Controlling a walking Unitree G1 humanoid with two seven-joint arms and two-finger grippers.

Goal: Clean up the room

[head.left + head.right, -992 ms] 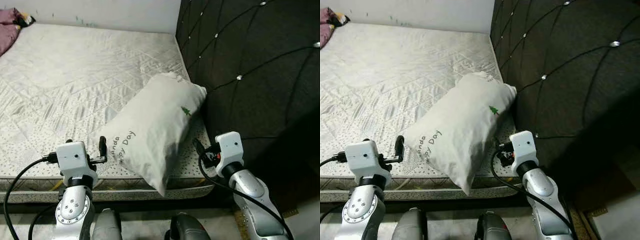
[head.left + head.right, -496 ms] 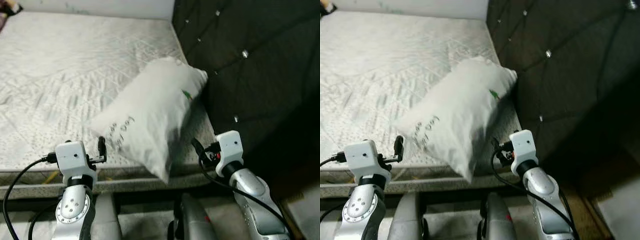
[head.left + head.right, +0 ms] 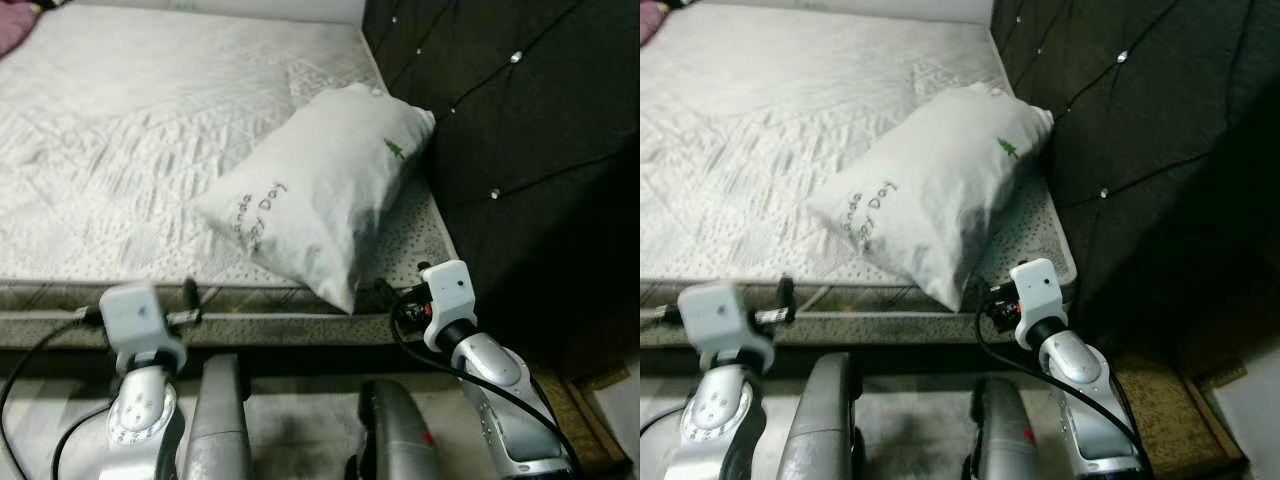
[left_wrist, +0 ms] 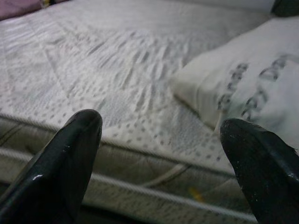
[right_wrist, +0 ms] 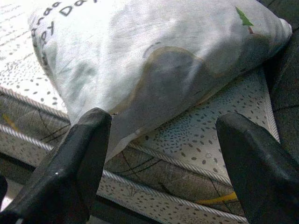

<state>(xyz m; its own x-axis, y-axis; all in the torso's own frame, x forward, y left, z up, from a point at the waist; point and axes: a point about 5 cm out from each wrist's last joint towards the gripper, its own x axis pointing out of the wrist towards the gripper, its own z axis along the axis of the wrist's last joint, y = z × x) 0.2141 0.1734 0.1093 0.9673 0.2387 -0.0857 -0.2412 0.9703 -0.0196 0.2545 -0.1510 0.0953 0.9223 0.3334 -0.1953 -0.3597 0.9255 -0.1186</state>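
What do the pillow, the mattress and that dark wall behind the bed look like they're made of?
Pillow: soft matte white cloth; it creases and carries printed letters. Mattress: quilted pale fabric, stitched in diamonds, dotted near the edge. Headboard: dark tufted padding with shiny studs, perhaps leatherette or fabric; hard to tell.

bed: bare mattress [image 3: 150,130], pale grey-white, quilted top with a fine dotted print, piped edge along the near side; its side panel carries a darker line pattern. dark tufted headboard [image 3: 520,130] with small shiny buttons stands at its right end. on it: one white pillow [image 3: 320,200], lying askew near the headboard, one corner touching the headboard, the opposite corner hanging just over the near mattress edge; grey lettering and a small green tree printed on the cover. purple fabric [image 3: 15,18] at the far left corner, mostly cropped.
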